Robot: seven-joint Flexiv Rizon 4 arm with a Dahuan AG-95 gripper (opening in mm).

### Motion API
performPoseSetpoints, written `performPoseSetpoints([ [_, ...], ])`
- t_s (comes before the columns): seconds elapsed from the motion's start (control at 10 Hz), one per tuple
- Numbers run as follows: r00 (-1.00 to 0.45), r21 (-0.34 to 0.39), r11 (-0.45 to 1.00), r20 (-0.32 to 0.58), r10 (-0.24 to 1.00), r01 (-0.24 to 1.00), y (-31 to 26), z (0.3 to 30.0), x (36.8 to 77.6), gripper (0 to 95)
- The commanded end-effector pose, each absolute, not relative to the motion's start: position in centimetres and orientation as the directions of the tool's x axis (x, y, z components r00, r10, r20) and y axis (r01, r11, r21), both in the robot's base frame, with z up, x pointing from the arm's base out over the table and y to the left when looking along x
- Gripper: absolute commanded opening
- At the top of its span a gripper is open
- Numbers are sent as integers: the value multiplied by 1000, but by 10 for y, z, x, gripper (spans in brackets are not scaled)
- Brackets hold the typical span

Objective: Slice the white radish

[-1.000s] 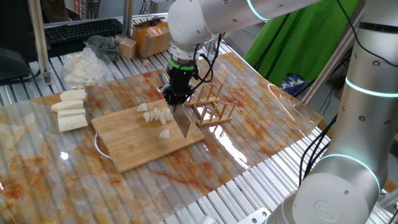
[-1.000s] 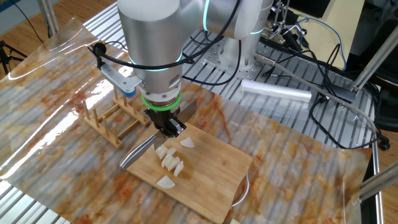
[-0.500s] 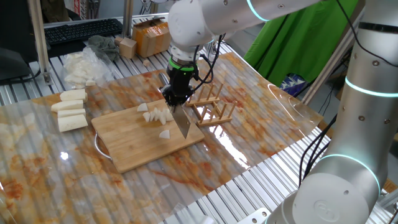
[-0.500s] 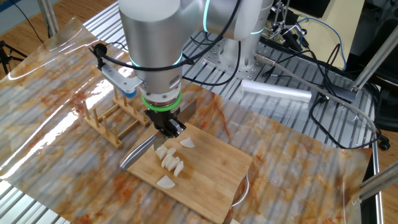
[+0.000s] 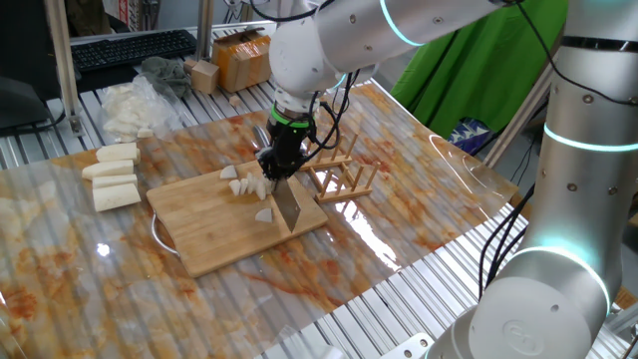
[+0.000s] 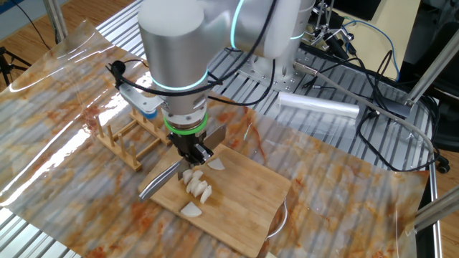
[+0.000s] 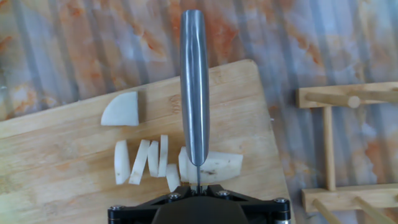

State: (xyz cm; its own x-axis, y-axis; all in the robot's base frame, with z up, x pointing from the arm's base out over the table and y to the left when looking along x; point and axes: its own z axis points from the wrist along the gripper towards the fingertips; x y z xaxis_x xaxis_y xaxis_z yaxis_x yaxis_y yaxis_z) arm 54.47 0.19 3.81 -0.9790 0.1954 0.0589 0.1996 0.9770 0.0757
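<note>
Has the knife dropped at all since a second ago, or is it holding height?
Yes. The knife has come down toward the cutting board; its blade edge now sits lower than before.

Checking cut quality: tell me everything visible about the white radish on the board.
The white radish is cream-white, firm-looking and partly sliced. Several thin slices stand or lean in a loose row, and two half-moon pieces lie apart from them. An uncut chunk remains at the far end of the row. All pieces rest on the wooden cutting board. The knife, held in the shut gripper, crosses the remaining chunk near the last slice.
</note>
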Motion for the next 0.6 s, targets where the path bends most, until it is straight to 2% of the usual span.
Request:
performPoseSetpoints([
  [0.1,-979,66,978,61,195,199,4,37,544,0],
  [0.3,-978,61,978,69,195,199,2,49,542,0],
  [0.6,-980,56,980,66,189,193,2,47,542,0],
])
